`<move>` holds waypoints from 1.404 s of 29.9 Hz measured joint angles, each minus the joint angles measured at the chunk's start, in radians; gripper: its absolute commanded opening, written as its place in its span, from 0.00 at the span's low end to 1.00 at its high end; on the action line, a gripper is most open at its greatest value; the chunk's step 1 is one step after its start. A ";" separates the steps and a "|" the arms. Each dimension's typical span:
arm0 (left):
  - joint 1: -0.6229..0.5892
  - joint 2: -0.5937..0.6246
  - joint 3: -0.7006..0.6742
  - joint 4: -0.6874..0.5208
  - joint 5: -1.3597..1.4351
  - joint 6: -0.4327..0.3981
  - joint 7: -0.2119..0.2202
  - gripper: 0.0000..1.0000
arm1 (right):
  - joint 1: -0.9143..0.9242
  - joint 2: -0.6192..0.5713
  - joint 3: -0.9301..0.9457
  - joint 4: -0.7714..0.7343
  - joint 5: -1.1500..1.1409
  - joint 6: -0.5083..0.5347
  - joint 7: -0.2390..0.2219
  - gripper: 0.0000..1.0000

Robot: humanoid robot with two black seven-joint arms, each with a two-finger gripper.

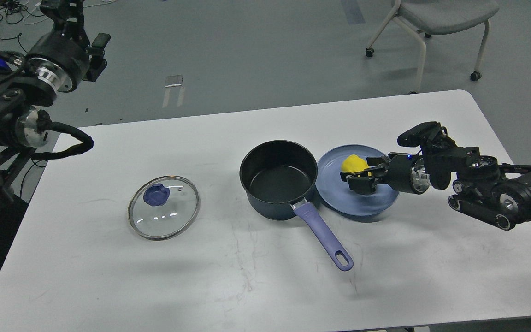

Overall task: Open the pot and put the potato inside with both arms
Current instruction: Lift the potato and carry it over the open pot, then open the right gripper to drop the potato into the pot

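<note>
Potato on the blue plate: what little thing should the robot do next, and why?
Probably close the right gripper on the potato. Its fingers sit on either side of the potato, which looks to rest on the plate. The pot beside it is open, with the lid on the table, so gripping comes before lifting.

You are looking at a table (109, 286) with a smooth, matt white top, scuffed with faint grey marks. The lid (163, 207) is showing clear, glossy glass inside a thin shiny metal rim, with a dark blue knob that looks like plastic. The pot (278, 180) is showing a matt black, slightly speckled inside and a dark, dull outer wall; its handle (323, 233) is looking like smooth lavender plastic. The plate (362, 203) is reading as smooth, softly glossy blue. The potato (354, 164) is appearing bright, lumpy and matt. Both arms are showing matt black housings with polished silver metal discs.
</note>
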 measured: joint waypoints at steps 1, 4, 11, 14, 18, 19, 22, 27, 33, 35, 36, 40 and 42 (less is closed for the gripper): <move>0.003 0.002 0.000 0.000 0.000 0.000 0.000 0.98 | 0.000 0.002 -0.009 -0.002 0.000 0.000 0.000 0.59; 0.014 0.005 0.001 0.000 0.000 0.000 0.000 0.98 | 0.006 0.006 -0.029 -0.013 0.000 0.000 0.000 0.49; 0.029 0.005 0.002 0.000 0.001 0.000 -0.002 0.98 | 0.025 0.006 -0.037 -0.031 0.001 0.003 0.001 0.20; 0.030 0.004 0.002 0.000 0.003 0.000 -0.002 0.98 | 0.043 0.004 -0.032 -0.017 0.004 0.004 0.001 0.19; 0.030 0.004 0.002 0.000 0.005 -0.001 -0.002 0.98 | 0.128 -0.023 0.000 0.060 0.025 0.002 0.000 0.20; 0.030 0.005 0.001 0.000 0.006 0.000 -0.002 0.98 | 0.161 -0.029 0.008 0.078 0.042 0.003 -0.001 0.20; 0.030 0.006 0.001 0.000 0.007 -0.001 -0.002 0.98 | 0.247 -0.024 0.016 0.123 0.110 0.012 -0.002 0.22; 0.030 0.006 0.001 0.000 0.010 -0.001 -0.002 0.98 | 0.329 0.051 -0.006 0.145 0.195 0.065 0.003 0.22; 0.029 0.005 -0.010 0.000 0.036 0.000 -0.002 0.98 | 0.320 0.171 -0.078 0.101 0.205 0.083 0.021 0.50; 0.029 0.008 -0.011 0.000 0.038 0.000 -0.002 0.98 | 0.302 0.185 -0.090 0.087 0.209 0.084 0.021 0.96; 0.029 0.010 -0.012 0.000 0.038 0.000 -0.002 0.98 | 0.293 0.188 -0.092 0.083 0.219 0.085 0.019 1.00; 0.029 0.010 -0.018 0.000 0.028 -0.002 0.010 0.98 | 0.275 0.179 -0.096 0.089 0.299 0.086 0.011 1.00; 0.029 0.002 -0.034 0.000 0.023 -0.009 0.015 0.98 | 0.274 0.170 -0.096 0.096 0.338 0.086 0.011 1.00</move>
